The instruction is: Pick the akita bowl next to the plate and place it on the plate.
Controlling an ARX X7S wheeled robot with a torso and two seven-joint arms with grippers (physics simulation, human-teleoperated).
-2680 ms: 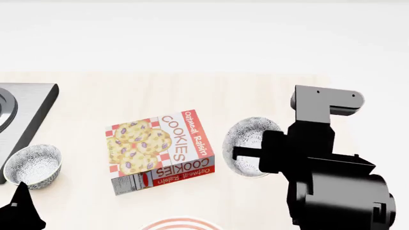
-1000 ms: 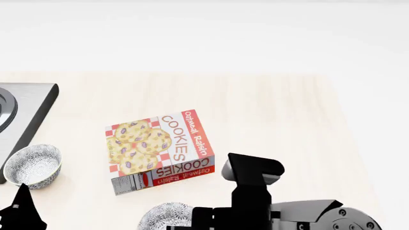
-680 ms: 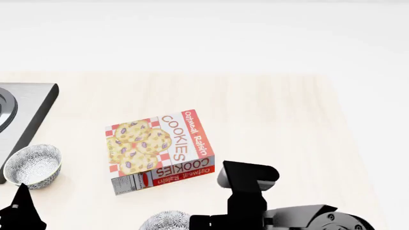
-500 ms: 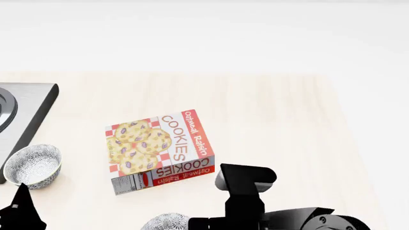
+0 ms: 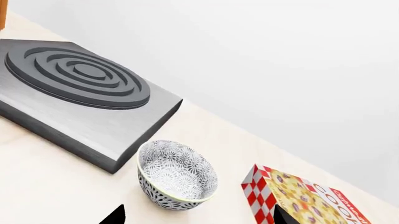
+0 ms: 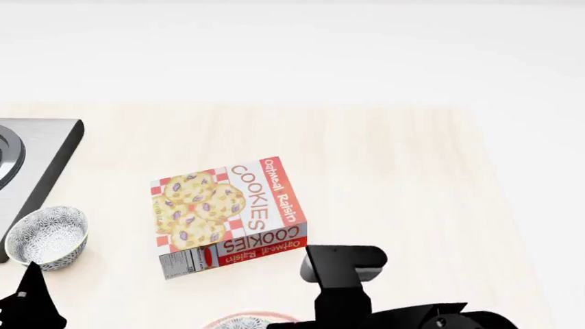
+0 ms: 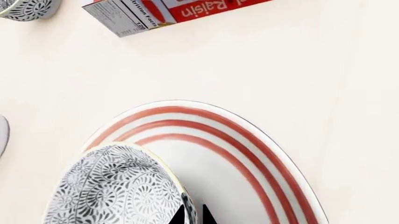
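Speckled bowl [image 7: 115, 186] is in my right hand [image 7: 192, 215], pinched at its rim, over the plate [image 7: 262, 163] at the worktop's near edge; setting down and release remain; left hand's state unclear

Super bright, flat render lighting everywhere, basically no hard shadows on the worktop [image 6: 384, 171]. Background washes out to near white. Everything's sharp, no blur or edge warping, just the stove [image 5: 74, 93] showing soft shading.
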